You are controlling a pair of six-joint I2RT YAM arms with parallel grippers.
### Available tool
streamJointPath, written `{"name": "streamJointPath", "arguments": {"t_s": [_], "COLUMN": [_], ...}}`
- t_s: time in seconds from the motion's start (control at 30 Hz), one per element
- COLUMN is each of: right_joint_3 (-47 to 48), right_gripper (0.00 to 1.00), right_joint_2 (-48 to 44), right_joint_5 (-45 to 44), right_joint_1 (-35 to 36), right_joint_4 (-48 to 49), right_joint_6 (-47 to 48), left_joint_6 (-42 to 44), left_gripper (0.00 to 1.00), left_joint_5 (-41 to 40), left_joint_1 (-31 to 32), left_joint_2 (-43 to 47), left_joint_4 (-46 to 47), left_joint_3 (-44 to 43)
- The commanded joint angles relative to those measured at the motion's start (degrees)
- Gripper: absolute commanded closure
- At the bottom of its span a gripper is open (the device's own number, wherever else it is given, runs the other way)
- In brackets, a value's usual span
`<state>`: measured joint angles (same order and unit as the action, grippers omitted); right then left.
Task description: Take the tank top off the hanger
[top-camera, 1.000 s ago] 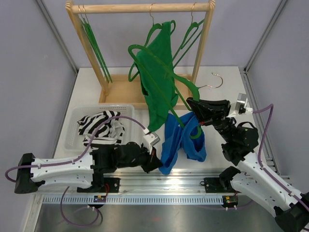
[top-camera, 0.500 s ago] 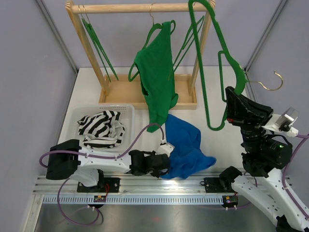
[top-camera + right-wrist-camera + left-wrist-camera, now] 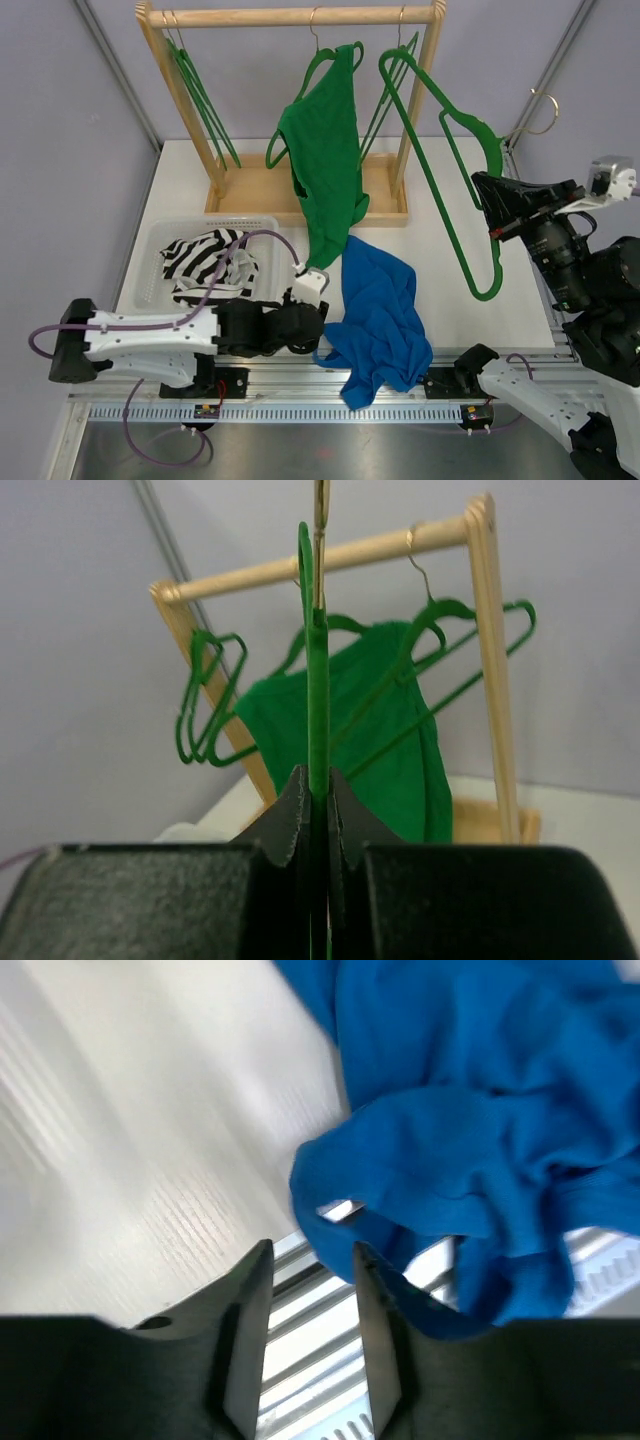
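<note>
step: strip looks done; tank top is off the hanger, which is bare
tank top: blue heap on the counter, lower centre of the top view, lower edge spilling over the front rail
left claw: lower centre, at the heap's left edge; jaws narrowly apart, nothing pinched between them
right claw: right of frame, raised, clamped tight on the hanger, which hangs in the air clear of the rack
next: judged, the left arm backs off the cloth without dragging it further off the edge; the right needs the hook lined up with the rack bar, or a place to park the hanger
left wrist only: rail visible through the gap at the claw; a fold of the tank top touches one finger's tip
right wrist only: claw closed on the hanger seen edge-on, rack behind it
top only: basket of striped cloth at lower left
</note>
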<state>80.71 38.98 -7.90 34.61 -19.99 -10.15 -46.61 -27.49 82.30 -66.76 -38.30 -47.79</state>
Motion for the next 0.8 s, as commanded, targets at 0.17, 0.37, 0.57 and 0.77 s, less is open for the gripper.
{"name": "streamJointPath", "arguments": {"t_s": [0.17,0.37,0.57,0.77], "right_joint_3": [10.86,18.17,18.16,26.07], "right_gripper": [1.0,1.0,1.0,1.0], "right_joint_2": [9.16,17.17,22.78,32.8], "right_joint_5": [-11.52,-15.72,-18.72,-22.24], "right_joint_1": [0.19,0.19,0.19,0.19], "right_joint_4": [-27.11,-32.74,-25.9,-21.5], "right_joint_6": [-2.5,-2.15,1.97,7.94], "left_joint_6": [-2.34,-1.82,-0.33,0.99], "left_gripper": [0.01,0.01,0.01,0.01], "left_joint_5": [-10.13,-10.92,-10.13,-10.57], "left_joint_1": [0.4,0.49,0.49,0.49], "left_joint_2": [14.28,20.79,24.48,27.82], "left_joint_4": [-16.26,-24.27,-25.24,-22.52], "left_joint_3": [-8.71,-10.04,-7.5,-5.56]}}
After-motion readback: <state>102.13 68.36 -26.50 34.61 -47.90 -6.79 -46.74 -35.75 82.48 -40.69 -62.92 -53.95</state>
